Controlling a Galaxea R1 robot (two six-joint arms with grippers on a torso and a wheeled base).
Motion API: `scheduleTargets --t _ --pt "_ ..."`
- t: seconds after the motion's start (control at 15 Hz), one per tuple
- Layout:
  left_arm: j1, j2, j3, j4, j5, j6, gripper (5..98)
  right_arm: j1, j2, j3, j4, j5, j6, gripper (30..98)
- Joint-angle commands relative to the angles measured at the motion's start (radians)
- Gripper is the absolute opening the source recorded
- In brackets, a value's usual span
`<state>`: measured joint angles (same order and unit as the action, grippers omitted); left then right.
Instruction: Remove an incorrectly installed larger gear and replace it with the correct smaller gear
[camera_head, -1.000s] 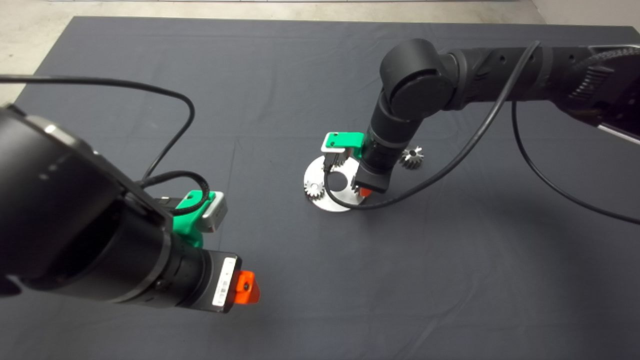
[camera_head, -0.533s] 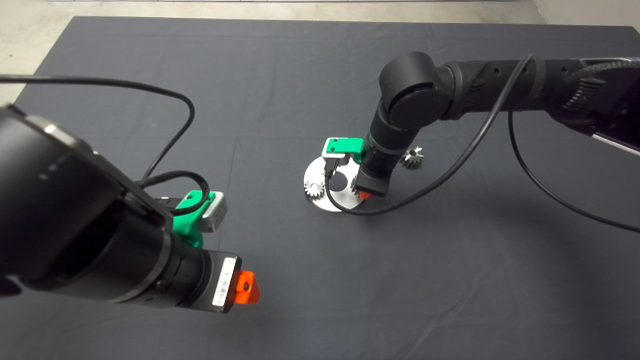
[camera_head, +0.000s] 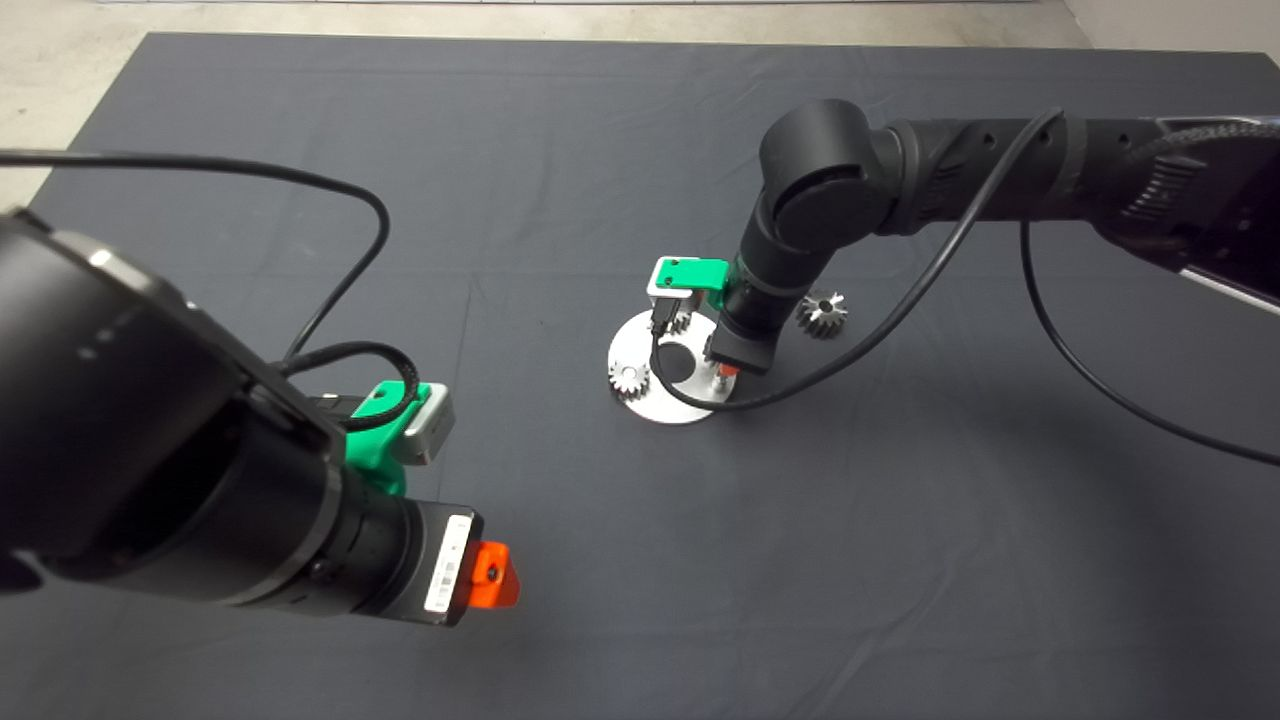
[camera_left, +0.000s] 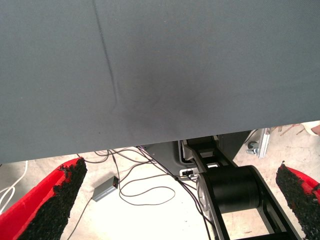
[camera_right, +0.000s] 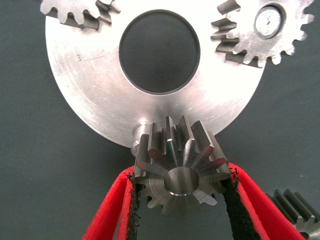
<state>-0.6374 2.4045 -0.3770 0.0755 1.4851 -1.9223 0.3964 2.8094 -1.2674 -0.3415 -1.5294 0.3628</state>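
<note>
Teeth flared, the small gear (camera_right: 186, 150) sits clenched between the black pads (camera_right: 231, 200) of the right claw (camera_right: 180, 172), one pad on each side. It hangs at the rim of the round plate (camera_right: 90, 90), right by a short peg (camera_right: 137, 136) standing at that rim (whether it touches the peg or plate, I cannot tell). Two pale gears (camera_right: 267, 30) (camera_right: 80, 12) are on the plate, across its centre hole (camera_right: 160, 50) from the held gear. The large gear (camera_head: 822, 314) lies on the counter (camera_head: 600, 150) just beside the plate, on the side the right arm comes from. The left claw (camera_head: 492, 577) hangs well apart from the plate at the counter's near left, released, fingers wide apart.
</note>
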Motion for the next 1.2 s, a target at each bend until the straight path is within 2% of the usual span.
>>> scheduleTargets --t 0.0,1.13 --pt "-0.015 0.002 0.015 -0.016 0.004 -0.003 97.6 0.018 0.008 0.001 -0.040 -0.129 -0.005 38.4" --pt "-0.015 0.002 0.015 -0.016 0.004 -0.003 97.6 0.016 0.008 0.010 -0.016 -0.129 -0.005 38.4"
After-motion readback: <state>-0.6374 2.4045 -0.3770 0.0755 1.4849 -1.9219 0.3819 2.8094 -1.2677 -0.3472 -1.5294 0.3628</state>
